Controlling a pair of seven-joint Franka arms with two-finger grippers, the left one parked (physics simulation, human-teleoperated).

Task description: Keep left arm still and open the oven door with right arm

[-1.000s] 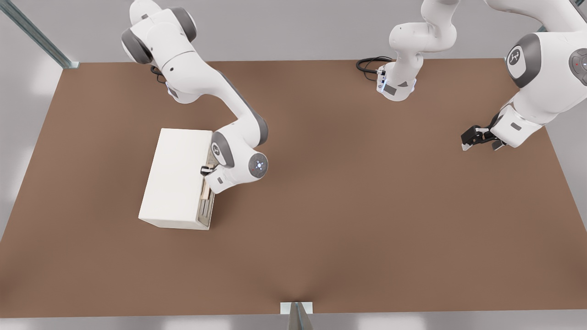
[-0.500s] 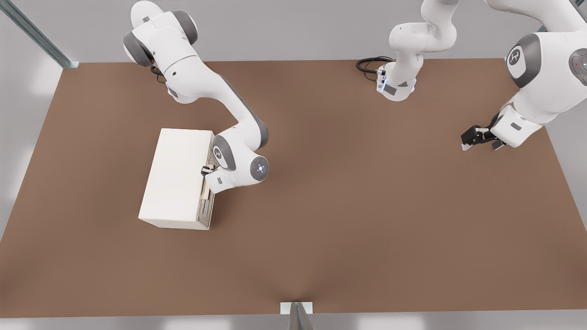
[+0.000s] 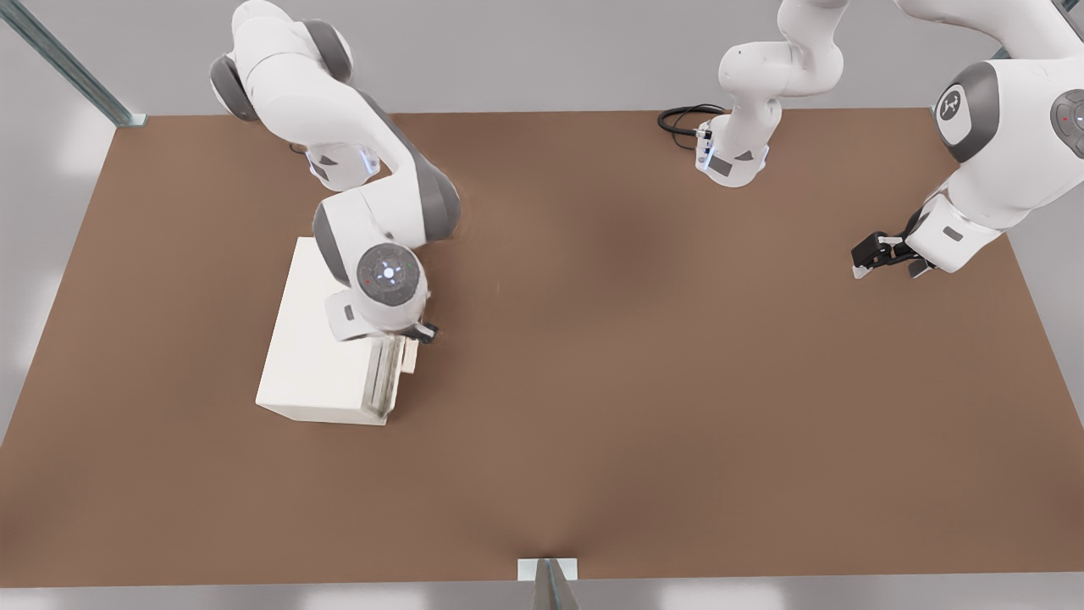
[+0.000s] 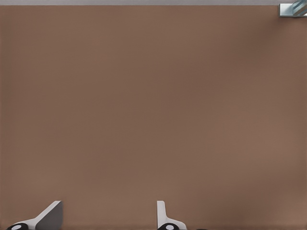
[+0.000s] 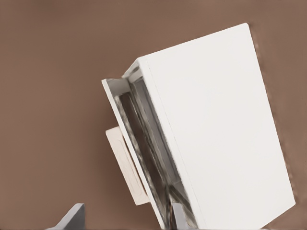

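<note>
The cream-white oven [image 3: 318, 360] stands on the brown table at the front view's left. Its oven door [image 3: 383, 383] faces the front view's right and is slightly ajar, with the pale wooden handle [image 3: 409, 357] sticking out. The right arm [image 3: 389, 273] bends over the oven's top. Its gripper [image 3: 423, 332] hangs just beyond the door's top edge, by the handle's far end. In the right wrist view the door [image 5: 136, 143] leans off the oven [image 5: 216, 134]. The handle [image 5: 123, 163] runs toward the open gripper [image 5: 124, 218], whose fingers are spread wide and hold nothing.
The left arm [image 3: 999, 144] is parked at the front view's right, its gripper [image 3: 885, 254] above the table. A second arm base [image 3: 732, 152] with a black cable stands at the back edge. Metal posts mark the back left corner and the front edge.
The right arm's wrist has swung up over the oven's top. Its gripper moved from the handle's side toward the front view's right. The door has tilted a little open.
</note>
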